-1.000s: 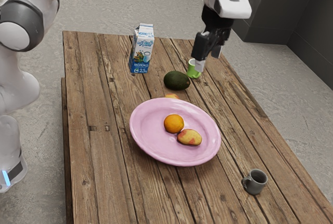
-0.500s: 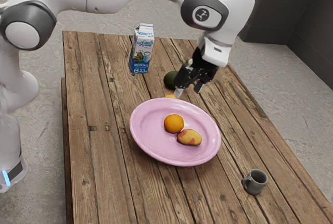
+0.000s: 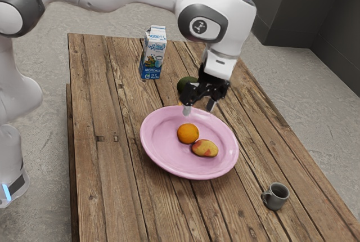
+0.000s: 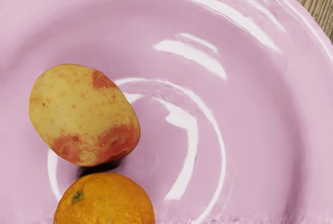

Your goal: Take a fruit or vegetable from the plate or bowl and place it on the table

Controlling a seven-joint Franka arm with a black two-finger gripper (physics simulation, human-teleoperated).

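- Blk 2-finger gripper (image 3: 199, 108): fingers apart w/ a gap btwn the 2 tips; tips point down over the plate's far part in the exterior view, above the orange & the oval fruit/veg.
- White arm w/ dk grey joint covers (image 3: 232, 28): comes in from the exterior view's upper left, bends down to the gripper.
- Round, shiny pink plate w/ raised rim (image 3: 160, 155): on the table, under the gripper; bright curved reflections on it in the wrist view.
- Round orange fruit (image 3: 188, 133): 1 of 2 task candidates, on the plate near its ctr; sm. green stem spot (image 4: 78, 196) in the wrist view.
- Oval yellow fruit/veg w/ red blotches & tiny brown specks (image 3: 205, 148): candidate no. 2, also on the plate, lying just beside the orange; dk shadow btwn the 2, can't tell if they touch.
- Dk green oval avocado (image 3: 184, 86): on the table just past the plate, partly hidden behind the gripper.
- Tall blue & white cardboard milk carton (image 3: 153, 56): upright, beyond the avocado, toward the exterior view's left.
- Sm. grey mug, round w/ handle (image 3: 276, 197): upright on the table, apart from the plate, handle toward the exterior view's left.
- Brown wooden plank table (image 3: 107, 191): holds all of the above exc. arm & gripper; grey floor (image 3: 48, 140) around it.
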